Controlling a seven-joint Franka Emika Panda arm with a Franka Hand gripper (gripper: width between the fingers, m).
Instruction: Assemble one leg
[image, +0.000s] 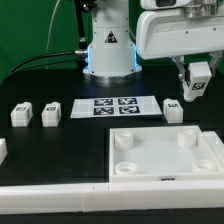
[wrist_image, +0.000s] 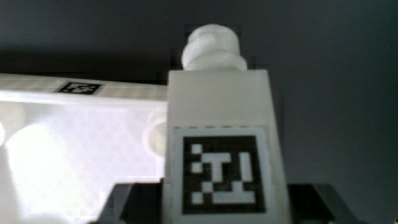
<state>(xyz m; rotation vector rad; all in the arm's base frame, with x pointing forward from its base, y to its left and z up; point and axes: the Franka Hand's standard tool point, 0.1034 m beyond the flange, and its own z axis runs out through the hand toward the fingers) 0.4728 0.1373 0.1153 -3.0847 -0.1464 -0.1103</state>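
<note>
While the gripper (image: 197, 88) hangs above the table (image: 30, 150), it's clamped tight on the leg (wrist_image: 221, 110), the tagged white post sitting between its fingers with the narrow ribbed tip pointing away from the wrist, the square white panel (image: 160, 155) lying below it and a loose leg (image: 172, 110) nearby

On the black bench (image: 70, 150) lie the flat white marker board (image: 116, 106), three small white tagged plastic posts (image: 52, 112) flanking it, and a big white square socketed panel (image: 165, 152)
</note>
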